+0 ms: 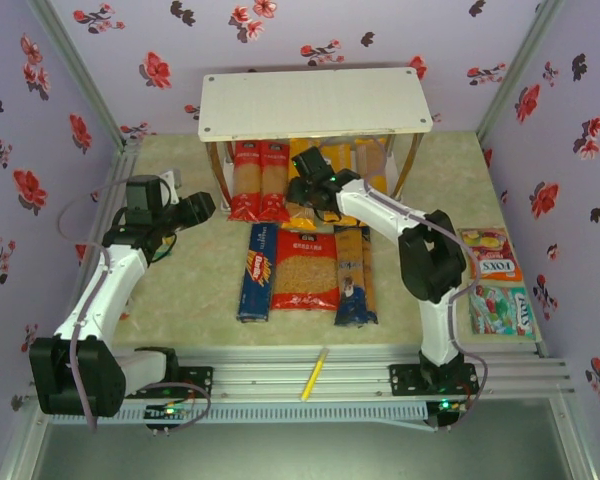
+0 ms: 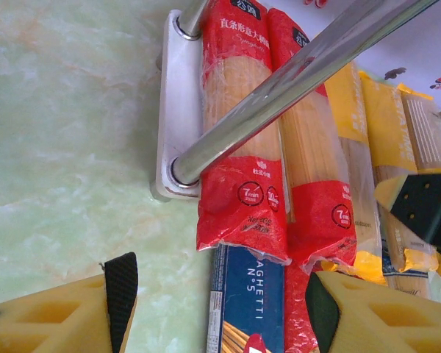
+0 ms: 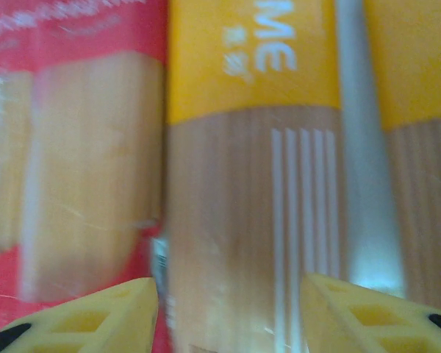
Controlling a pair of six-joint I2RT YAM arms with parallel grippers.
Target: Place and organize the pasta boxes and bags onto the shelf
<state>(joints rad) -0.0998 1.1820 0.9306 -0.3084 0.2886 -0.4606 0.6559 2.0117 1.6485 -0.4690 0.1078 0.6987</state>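
Purple flowered walls (image 1: 80,60) close in a pale green marbled desk (image 1: 180,290). Your working point is the right hand (image 1: 308,187), reaching just under the front lip of the shelf (image 1: 315,102). Its fingers (image 3: 132,294) are spread astride a yellow-ended bag (image 3: 242,184) on the lower tier; whether the pads touch the wrapper I cannot tell.

Judging by that, you are squaring this bag into its row. Hold the hand low and level, and nudge the bag straight along its length, parallel to the red-ended bags (image 1: 260,180) lying immediately to the hand's left. Draw back only once it lies flat.

More yellow-ended bags sit to the hand's right, so there is little side room. The top board is close overhead, so your clean way out is back toward the arm's base.

Behind the hand, on open desk, lie the dark-blue box (image 1: 258,270), the wider red bag (image 1: 305,268) and a blue-ended bag (image 1: 354,275), side by side. Farther left, the left hand (image 1: 195,208) hovers spread and empty beside the red-ended bags. Steer it clear of the silver post (image 2: 301,73) slanting just ahead of it.
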